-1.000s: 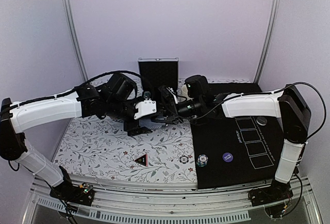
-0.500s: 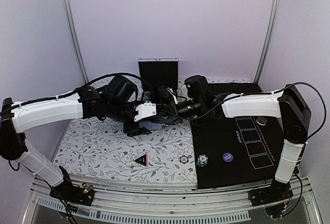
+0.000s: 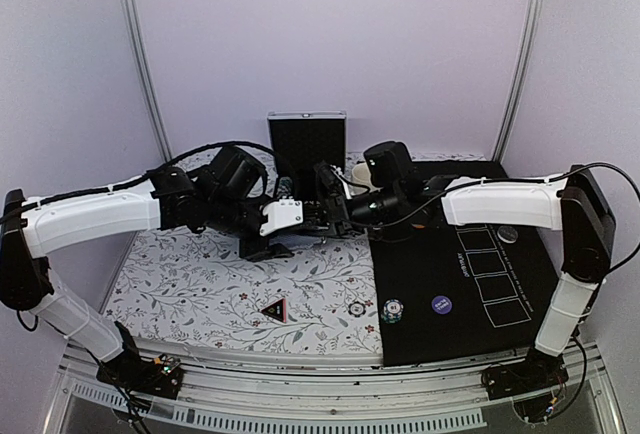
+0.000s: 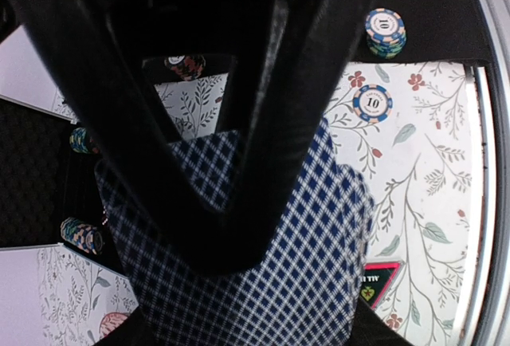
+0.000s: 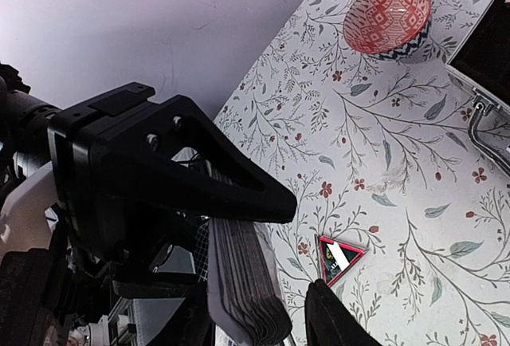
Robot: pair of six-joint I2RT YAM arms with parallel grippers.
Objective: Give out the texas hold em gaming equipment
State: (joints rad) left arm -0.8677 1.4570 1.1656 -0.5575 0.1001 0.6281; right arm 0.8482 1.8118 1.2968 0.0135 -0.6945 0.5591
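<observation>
I see the cloth (image 3: 200, 274) on the left and the mat (image 3: 420, 274) on the right, edge to edge. The case (image 3: 307, 139) stands at the far middle. The dish (image 5: 388, 17) sits on the cloth near it.

Along the near edge, left to right, lie the triangle marker (image 3: 273, 309) and a poker chip (image 3: 357, 309) on the cloth. Next come a chip stack (image 3: 392, 310) just inside the mat's left edge and a disc (image 3: 441, 304) on the mat. A second disc (image 3: 508, 234) lies farther back and right.

The deck of cards (image 4: 263, 282) hangs in my left gripper (image 3: 308, 222) above the cloth, before the case.
</observation>
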